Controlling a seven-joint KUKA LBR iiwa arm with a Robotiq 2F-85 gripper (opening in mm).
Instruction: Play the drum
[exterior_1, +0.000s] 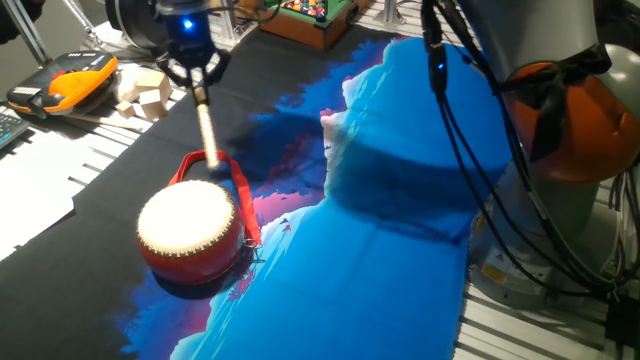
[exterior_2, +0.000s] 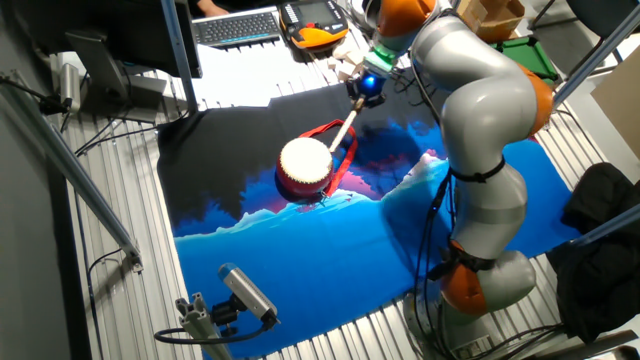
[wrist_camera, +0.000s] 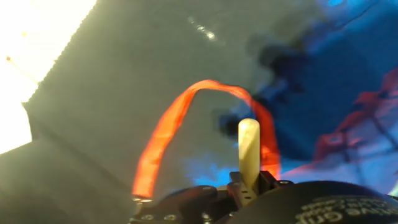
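The drum (exterior_1: 190, 228) is small and round with a red body and a cream skin top; it sits on the dark part of the cloth. Its red strap loop (exterior_1: 238, 190) lies behind it. My gripper (exterior_1: 194, 78) is shut on a thin wooden stick (exterior_1: 207, 128) that slants down to the drum's far rim. The other fixed view shows the drum (exterior_2: 304, 165), the stick (exterior_2: 343, 130) and the gripper (exterior_2: 364, 88). In the hand view the stick (wrist_camera: 249, 152) points away from the fingers, with the strap (wrist_camera: 180, 115) arching beyond; the drum skin is hidden there.
A blue and black cloth (exterior_1: 380, 250) covers the table. Wooden blocks (exterior_1: 142, 92) and an orange device (exterior_1: 72, 80) lie at the back left. A small pool table toy (exterior_1: 310, 18) stands behind. Cables (exterior_1: 470, 130) hang from the arm on the right.
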